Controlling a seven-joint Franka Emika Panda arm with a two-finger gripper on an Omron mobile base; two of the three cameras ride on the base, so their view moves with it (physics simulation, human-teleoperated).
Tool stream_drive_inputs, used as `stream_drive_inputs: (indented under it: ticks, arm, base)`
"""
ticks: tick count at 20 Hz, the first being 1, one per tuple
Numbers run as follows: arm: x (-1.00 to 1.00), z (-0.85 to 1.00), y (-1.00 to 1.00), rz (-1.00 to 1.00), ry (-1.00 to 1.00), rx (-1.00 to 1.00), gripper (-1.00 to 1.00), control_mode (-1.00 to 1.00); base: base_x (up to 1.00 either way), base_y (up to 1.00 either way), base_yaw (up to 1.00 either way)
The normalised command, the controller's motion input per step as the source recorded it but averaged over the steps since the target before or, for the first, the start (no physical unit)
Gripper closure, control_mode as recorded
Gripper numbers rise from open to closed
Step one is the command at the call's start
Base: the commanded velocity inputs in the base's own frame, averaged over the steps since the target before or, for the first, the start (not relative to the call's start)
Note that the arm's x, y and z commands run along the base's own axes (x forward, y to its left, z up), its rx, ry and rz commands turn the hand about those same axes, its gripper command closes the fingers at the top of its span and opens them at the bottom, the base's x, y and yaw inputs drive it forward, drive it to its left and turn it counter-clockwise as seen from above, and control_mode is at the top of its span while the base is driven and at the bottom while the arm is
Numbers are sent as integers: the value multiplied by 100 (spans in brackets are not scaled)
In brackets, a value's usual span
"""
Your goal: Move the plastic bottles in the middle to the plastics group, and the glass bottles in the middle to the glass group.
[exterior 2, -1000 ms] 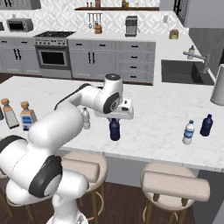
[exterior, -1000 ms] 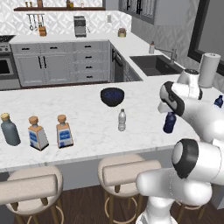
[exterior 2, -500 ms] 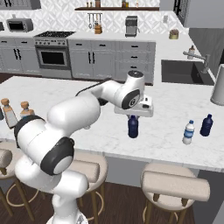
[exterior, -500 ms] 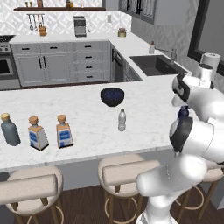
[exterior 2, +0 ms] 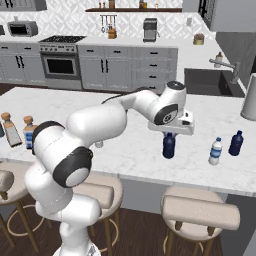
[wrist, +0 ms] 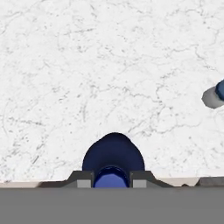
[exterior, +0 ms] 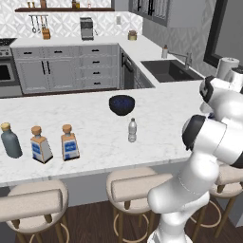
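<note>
My gripper (exterior 2: 169, 136) is shut on the neck of a dark navy plastic bottle (exterior 2: 169, 146), held upright just above the white counter (exterior 2: 125, 150). From above, in the hand view, the navy bottle (wrist: 113, 158) sits between my fingertips (wrist: 85, 179). To its right stands the plastics group: a pale clear bottle (exterior 2: 215, 151) and a dark blue one (exterior 2: 236, 143). A clear plastic bottle with a white cap (exterior: 132, 130) stands mid-counter. At the left end are a grey-blue bottle (exterior: 10, 141) and two square cork-stoppered glass bottles (exterior: 40, 144) (exterior: 70, 142).
A dark bowl (exterior: 121, 104) sits behind the clear bottle. A paper towel roll (exterior 2: 248, 97) stands at the counter's right end, and the sink (exterior: 166, 70) lies beyond it. Padded stools (exterior 2: 200, 210) line the near edge of the counter.
The arm has swung right along the counter, carrying the navy bottle closer to the two bottles at the right end. The grip has stayed shut.
</note>
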Motion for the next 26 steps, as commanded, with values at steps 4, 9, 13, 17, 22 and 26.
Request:
stream_drive_inputs:
  ticks: [4, 9, 13, 17, 22, 26]
  arm:
    - [0, 0, -36, 0, -10, -2, 100, -100]
    - [0, -19, -32, 0, -11, -12, 100, -100]
    - [10, -16, -22, -1, -1, -16, 100, -100]
    - [15, 0, -32, 0, 0, -1, 100, -100]
    - [7, 0, -45, 0, 0, 8, 100, -100]
    - [0, 0, -26, 0, 0, 7, 100, -100]
  base:
    - [0, 0, 0]
    - [0, 0, 0]
    - [0, 0, 0]
    - [0, 0, 0]
    - [0, 0, 0]
    - [0, 0, 0]
